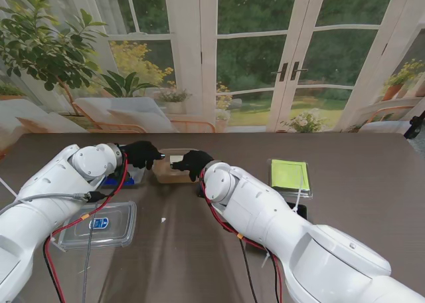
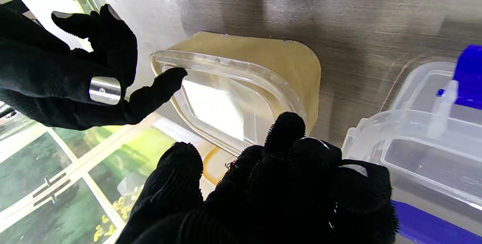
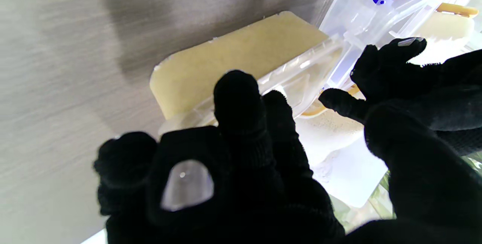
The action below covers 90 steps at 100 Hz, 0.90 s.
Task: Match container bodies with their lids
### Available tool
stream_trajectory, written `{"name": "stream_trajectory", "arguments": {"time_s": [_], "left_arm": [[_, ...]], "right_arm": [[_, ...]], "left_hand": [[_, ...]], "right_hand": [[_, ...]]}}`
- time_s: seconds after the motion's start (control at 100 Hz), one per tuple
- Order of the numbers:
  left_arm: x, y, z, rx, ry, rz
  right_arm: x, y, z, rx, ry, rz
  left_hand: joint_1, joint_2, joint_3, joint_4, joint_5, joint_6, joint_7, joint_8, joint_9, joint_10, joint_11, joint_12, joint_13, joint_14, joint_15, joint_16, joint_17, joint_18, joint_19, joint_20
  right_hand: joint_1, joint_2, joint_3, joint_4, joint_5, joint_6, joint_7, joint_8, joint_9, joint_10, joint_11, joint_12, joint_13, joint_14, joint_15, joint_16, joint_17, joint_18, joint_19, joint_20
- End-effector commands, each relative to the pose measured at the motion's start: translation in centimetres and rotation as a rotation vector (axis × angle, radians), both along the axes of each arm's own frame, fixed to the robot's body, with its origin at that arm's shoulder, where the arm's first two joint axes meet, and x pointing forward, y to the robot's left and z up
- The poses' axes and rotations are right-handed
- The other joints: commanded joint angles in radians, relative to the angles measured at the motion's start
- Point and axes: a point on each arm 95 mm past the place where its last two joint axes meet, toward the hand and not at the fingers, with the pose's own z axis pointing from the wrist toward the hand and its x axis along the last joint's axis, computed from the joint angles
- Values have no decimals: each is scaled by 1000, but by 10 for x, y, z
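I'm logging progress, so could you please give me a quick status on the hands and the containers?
Left hand and right hand partly closed, fingertips at the tan container, one each side. Blue-latched box close beside it. Clear lid and green lid unpaired.

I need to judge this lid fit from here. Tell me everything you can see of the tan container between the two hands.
The tan container is a shallow, rounded-rectangular tub, pale yellow-tan and translucent, plastic by its look. It sits upright on the table at the far middle, beside the blue-latched box. A clear lid lies on its rim; whether it has snapped shut I cannot tell. The right hand has a fingertip on the lid edge, and the left hand reaches its opposite side.
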Motion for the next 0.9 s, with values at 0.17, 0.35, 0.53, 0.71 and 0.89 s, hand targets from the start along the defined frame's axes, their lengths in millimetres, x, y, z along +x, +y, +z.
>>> {"name": "stream_trajectory", "arguments": {"time_s": [0.17, 0.35, 0.53, 0.71, 0.89], "left_arm": [[-1, -6, -6, -8, 27, -11], [-1, -6, -9, -10, 37, -6], [-2, -7, -12, -8, 54, -8], [-4, -8, -12, -3, 63, -7], [-8, -8, -14, 3, 75, 0]], "right_arm": [[-8, 4, -12, -1, 37, 14], [-11, 2, -15, 4, 44, 10], [-14, 1, -20, 18, 55, 4], [-15, 0, -23, 28, 54, -2], [-16, 0, -24, 42, 47, -2]], "left_hand": [[0, 44, -16, 10, 0, -9, 1, 6, 0, 52, -21, -22, 21, 43, -9, -10, 4, 9, 7, -9], [0, 45, -16, 9, 0, -4, 1, 8, 1, 52, -21, -20, 24, 44, -8, -12, 8, 11, 11, -9], [0, 45, -17, 9, -2, 0, 0, 8, 1, 54, -19, -19, 24, 44, -8, -13, 8, 11, 11, -10], [0, 45, -16, 9, -2, 4, 0, 9, 1, 56, -19, -19, 24, 44, -8, -13, 8, 11, 11, -10], [-1, 47, -17, 9, -5, 6, -1, 9, -1, 55, -18, -19, 25, 43, -7, -13, 8, 11, 11, -10]], "right_hand": [[17, 13, -72, -16, 5, -16, 8, 8, 21, 38, -8, -9, 21, 5, 9, -3, 390, 41, -3, 4], [18, 14, -72, -16, 11, -11, 10, 9, 23, 40, -8, -8, 21, 6, 8, -3, 388, 42, -4, 4], [18, 15, -74, -16, 24, -3, 11, 9, 30, 42, -12, -9, 21, 10, 7, -4, 386, 47, -6, 4], [20, 14, -74, -15, 16, -4, 5, 6, 27, 46, -23, -13, 20, 19, 2, -5, 378, 53, -9, 5], [23, 15, -76, -16, 16, -2, 5, 6, 30, 48, -27, -14, 20, 22, 0, -6, 377, 57, -11, 7]]}}
